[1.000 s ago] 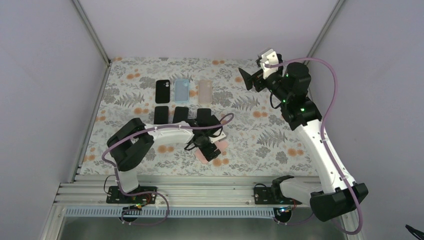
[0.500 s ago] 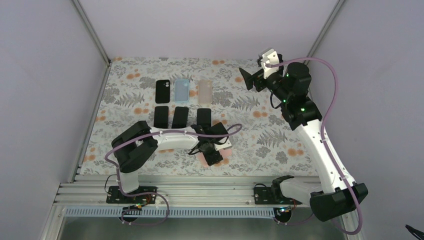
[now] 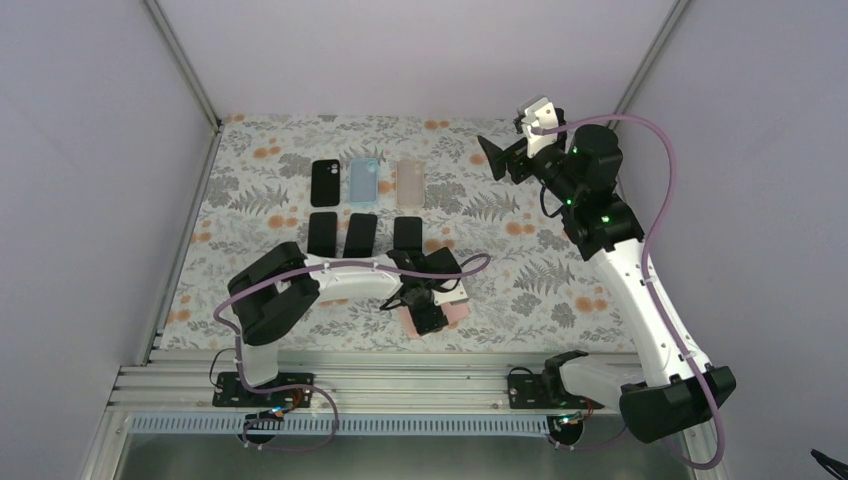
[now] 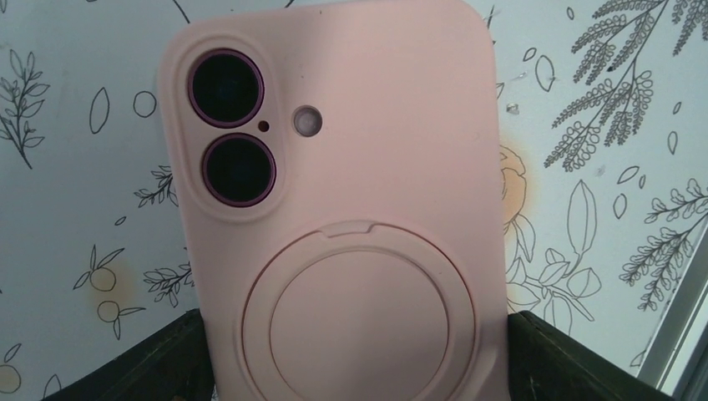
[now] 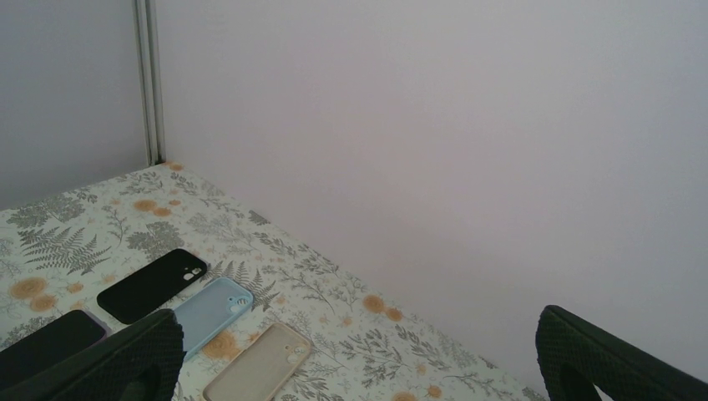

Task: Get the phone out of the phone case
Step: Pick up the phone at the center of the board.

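The pink phone case with the phone inside fills the left wrist view, back side facing the camera, with two camera lenses and a round ring. My left gripper is around its lower end, with a dark finger on each side. In the top view the case sits at the gripper low over the table's near middle. My right gripper is open and empty, raised high at the back right.
Three empty cases lie in a back row: black, blue, beige. Three black phones lie in a row in front of them. The metal rail runs along the near edge.
My left gripper has moved a little nearer and slightly right with the pink case in it, and the wrist has turned. The right arm has not moved.
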`<act>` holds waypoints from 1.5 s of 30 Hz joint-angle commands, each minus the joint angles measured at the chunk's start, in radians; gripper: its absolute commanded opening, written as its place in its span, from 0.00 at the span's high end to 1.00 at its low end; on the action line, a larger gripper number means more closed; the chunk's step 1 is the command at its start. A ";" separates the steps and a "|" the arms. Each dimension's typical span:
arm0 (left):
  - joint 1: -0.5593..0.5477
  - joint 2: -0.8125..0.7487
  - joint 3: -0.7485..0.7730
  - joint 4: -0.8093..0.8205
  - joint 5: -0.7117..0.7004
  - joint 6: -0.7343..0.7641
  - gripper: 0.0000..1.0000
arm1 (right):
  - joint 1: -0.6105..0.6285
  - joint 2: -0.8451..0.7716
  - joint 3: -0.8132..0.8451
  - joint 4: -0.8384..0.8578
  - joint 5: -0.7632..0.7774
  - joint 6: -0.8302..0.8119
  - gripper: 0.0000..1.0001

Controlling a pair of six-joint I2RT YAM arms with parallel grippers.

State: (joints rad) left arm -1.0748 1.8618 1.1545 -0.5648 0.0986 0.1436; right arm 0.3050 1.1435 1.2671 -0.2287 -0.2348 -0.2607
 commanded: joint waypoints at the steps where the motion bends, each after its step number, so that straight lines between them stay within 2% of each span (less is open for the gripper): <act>1: -0.004 0.044 0.034 -0.071 -0.018 0.014 0.16 | -0.009 0.002 0.027 -0.001 -0.021 0.013 0.01; 3: -0.005 0.060 0.042 -0.079 -0.034 0.007 0.09 | -0.010 0.005 0.035 -0.004 -0.021 0.014 0.01; 7: -0.007 0.085 0.045 -0.082 -0.066 0.003 0.08 | -0.010 0.004 0.041 -0.007 -0.013 0.008 0.01; 11: -0.014 0.117 0.043 -0.095 -0.091 0.002 0.17 | -0.010 0.001 0.040 -0.007 -0.001 0.002 0.01; 14: -0.015 0.124 0.058 -0.117 -0.039 -0.003 0.27 | -0.010 0.001 0.041 -0.008 -0.001 -0.001 0.01; 20: 0.010 0.024 0.141 -0.097 0.048 0.006 0.40 | -0.010 0.007 0.059 -0.023 -0.045 -0.014 0.01; 25: 0.046 -0.041 0.152 -0.044 0.069 -0.016 0.47 | -0.010 0.009 0.073 -0.047 -0.124 -0.011 0.01; 32: 0.163 -0.102 0.197 0.010 0.122 -0.061 0.50 | -0.014 0.014 0.083 -0.059 -0.168 0.014 0.01; 45: 0.303 -0.175 0.332 0.094 0.024 -0.075 0.51 | -0.115 0.016 -0.005 -0.015 -0.264 0.347 0.01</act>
State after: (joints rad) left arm -0.7979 1.7351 1.4059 -0.5480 0.1471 0.0814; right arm 0.2321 1.1557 1.3006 -0.2672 -0.4389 -0.0780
